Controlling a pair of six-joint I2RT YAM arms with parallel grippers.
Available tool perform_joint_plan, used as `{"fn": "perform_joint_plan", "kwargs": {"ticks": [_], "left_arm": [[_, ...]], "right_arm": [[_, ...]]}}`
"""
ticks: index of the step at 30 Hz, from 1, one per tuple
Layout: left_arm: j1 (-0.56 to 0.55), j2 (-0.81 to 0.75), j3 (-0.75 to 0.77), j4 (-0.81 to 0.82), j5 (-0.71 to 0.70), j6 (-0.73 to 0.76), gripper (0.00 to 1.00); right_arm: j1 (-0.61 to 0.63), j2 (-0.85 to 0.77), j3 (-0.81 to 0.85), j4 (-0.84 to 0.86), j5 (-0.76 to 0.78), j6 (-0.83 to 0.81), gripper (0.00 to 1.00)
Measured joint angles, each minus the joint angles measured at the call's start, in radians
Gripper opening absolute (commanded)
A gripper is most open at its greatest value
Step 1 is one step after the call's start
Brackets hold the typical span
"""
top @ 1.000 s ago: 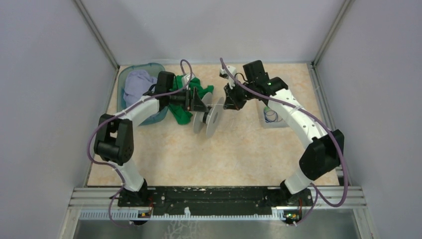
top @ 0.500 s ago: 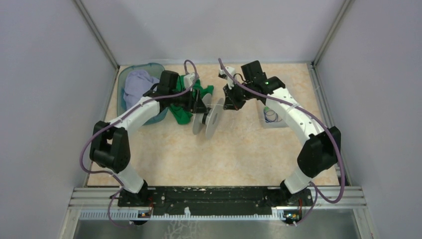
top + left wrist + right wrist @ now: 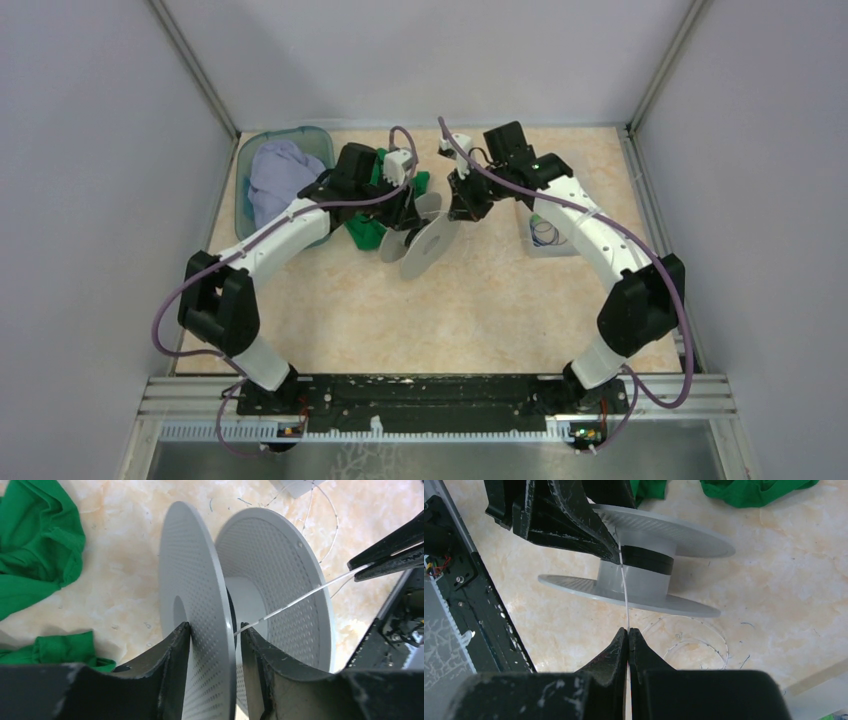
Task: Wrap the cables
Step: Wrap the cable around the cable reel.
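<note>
Grey plastic discs make up the spool (image 3: 420, 243), which is near the middle of the table (image 3: 480, 300), a little toward 12 o'clock. One disc is between the two fingers of the left hand (image 3: 212, 635), which is still partly open and being closed on the thin disc. The white cable (image 3: 300, 597) is pinched in the right hand (image 3: 628, 631), whose fingers are pressed fully together on it. From the middle of the spool the cable is pulled tight toward the right hand, at about 2 o'clock in the top view. More of it is left in loose loops on the table close to the spool. Since one second ago, the left hand has been turned almost in place. The spool is now tipped more, and its lower disc is swung toward 6 o'clock. The right hand has hardly been moved. This is judged to mean that the spool is being turned while the cable is kept tight, so a bit more cable is being wound on. Much is still left to be wound. The dark blue cable (image 3: 543, 234) is seen coiled in a small white tray (image 3: 562, 250) at 3 o'clock from the spool, not yet touched. A green cloth (image 3: 362, 232) is lying beside the spool at 9 o'clock.
</note>
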Motion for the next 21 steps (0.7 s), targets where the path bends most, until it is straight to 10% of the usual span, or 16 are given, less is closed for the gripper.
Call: {"fn": "perform_joint_plan", "kwargs": {"ticks": [21], "left_arm": [[-0.037,-0.032,0.001,-0.016,-0.129,0.083,0.28]], "right_arm": [[0.003,0.000,0.000,0.000,0.035,-0.001,0.00]]}}
